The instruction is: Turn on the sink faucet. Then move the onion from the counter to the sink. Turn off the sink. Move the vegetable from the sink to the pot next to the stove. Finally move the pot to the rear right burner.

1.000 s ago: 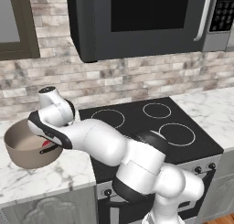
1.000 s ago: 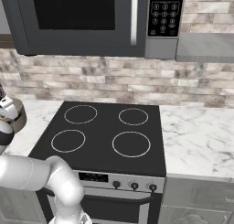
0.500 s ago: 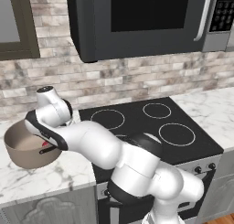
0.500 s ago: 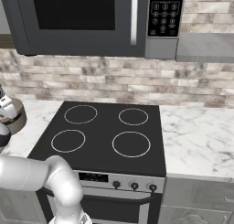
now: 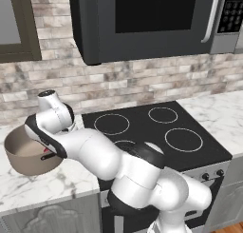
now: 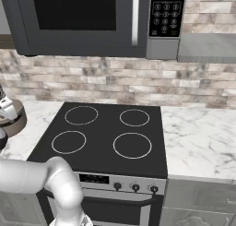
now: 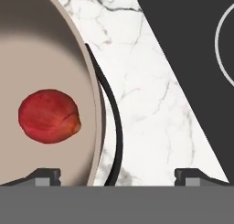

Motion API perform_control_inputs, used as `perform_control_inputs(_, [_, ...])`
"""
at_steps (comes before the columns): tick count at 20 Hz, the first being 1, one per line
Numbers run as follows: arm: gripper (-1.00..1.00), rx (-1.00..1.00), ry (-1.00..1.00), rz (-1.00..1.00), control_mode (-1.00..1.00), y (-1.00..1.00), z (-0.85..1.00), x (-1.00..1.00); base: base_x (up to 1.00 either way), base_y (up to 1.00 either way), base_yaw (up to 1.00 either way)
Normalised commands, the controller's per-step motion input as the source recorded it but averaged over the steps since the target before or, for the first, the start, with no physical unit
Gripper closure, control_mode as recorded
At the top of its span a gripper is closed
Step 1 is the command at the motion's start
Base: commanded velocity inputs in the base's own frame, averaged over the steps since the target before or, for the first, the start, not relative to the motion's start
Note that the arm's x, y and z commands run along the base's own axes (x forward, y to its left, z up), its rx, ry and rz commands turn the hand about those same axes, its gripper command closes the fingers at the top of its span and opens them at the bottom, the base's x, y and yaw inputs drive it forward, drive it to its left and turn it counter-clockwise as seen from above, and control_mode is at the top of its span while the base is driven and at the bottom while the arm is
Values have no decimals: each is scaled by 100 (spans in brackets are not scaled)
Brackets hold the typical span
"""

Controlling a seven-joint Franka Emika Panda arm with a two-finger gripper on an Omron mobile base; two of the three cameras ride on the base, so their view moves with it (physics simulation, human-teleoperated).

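The gripper (image 7: pixel 117 175) hangs wide open and holds nothing, one fingertip over the pot's inside, the other over the counter (image 7: pixel 146 104), straddling the pot's rim. The onion (image 7: pixel 49 116) lies on the pot's floor, just ahead of the inner fingertip. The pot (image 5: pixel 28 153) sits on the counter near the stove's left edge, with a marble strip between. The stove (image 6: pixel 110 137) top is bare; the rear right burner (image 6: pixel 134 117) lies towards its far right corner, under the microwave (image 6: pixel 87 17).
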Motion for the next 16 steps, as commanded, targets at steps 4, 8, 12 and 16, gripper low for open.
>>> perform_control_inputs(4, [-100, 1, 0, 0, -100, 0, -17, 6, 0, 0, 0])
perform_control_inputs(8, [-100, 4, 0, 0, -100, 0, 0, 1, 0, 0, 0])
perform_control_inputs(12, [-100, 1, 0, 0, -100, 0, -19, 10, 0, 0, 0])
perform_control_inputs(16, [-100, 0, 0, 0, -100, 5, -34, 9, 0, 0, 0])
